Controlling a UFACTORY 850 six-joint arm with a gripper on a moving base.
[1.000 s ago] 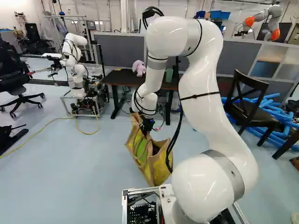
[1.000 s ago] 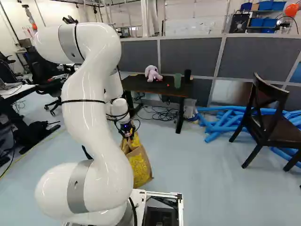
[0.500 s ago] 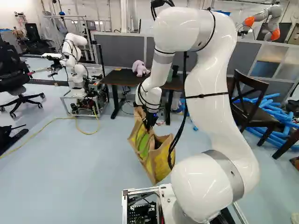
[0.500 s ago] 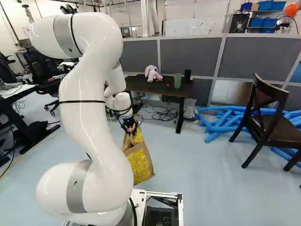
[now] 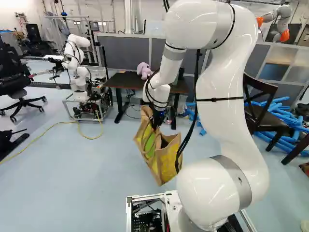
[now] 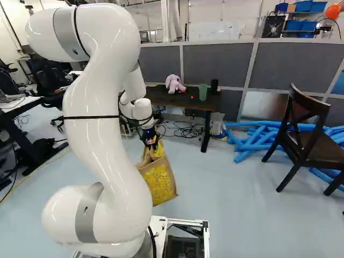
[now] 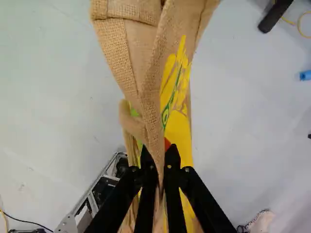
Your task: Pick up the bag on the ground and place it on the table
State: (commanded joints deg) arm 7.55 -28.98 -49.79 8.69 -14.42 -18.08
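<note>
The burlap bag hangs below the pincer, tilted, its mouth open and its yellow-printed side showing, and it looks to be off the floor. The pincer is clamped on a fold of the bag's cloth near the top, a finger pressing each side. With so narrow a pinch on one part, expect the soft body to sag and swing, so I'd raise it smoothly and let it settle before reaching out. Beyond the pincer stands the dark table; the bag's bottom, not just the pincer, must pass above its near edge, or the cloth will snag and drag there. On the top, further ahead of the pincer, sit a pink plush toy, a green cup and a black cup. The bare stretch left of the toy in the left base view seems the kinder landing; lower until the bottom takes the weight, then let go.
</note>
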